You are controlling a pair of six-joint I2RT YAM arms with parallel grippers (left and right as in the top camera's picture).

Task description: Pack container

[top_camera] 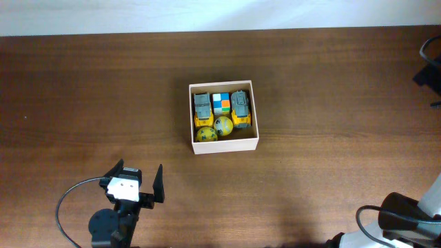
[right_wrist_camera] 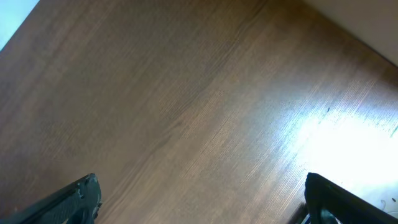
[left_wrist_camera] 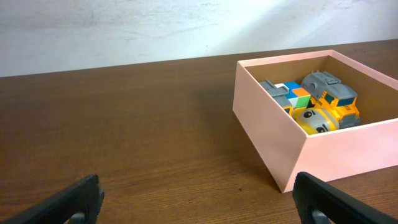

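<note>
The container (top_camera: 227,145) is a square pale box on the brown table, just right of centre. Inside lie two grey-and-yellow toy trucks (top_camera: 202,108), a multicoloured cube (top_camera: 221,104) and two yellow balls (top_camera: 206,134). My left gripper (top_camera: 139,166) hovers near the front left, open and holding nothing, well short of the box. In the left wrist view the container (left_wrist_camera: 273,124) stands ahead to the right of the open left gripper (left_wrist_camera: 199,200). My right gripper (right_wrist_camera: 202,202) is open over bare wood. Part of its arm shows at the overhead view's lower right, and part of the gripper at the right edge.
Part of my right gripper pokes in at the right edge of the table. A black cable (top_camera: 69,200) loops beside the left arm. A pale wall (left_wrist_camera: 124,25) runs along the table's far edge.
</note>
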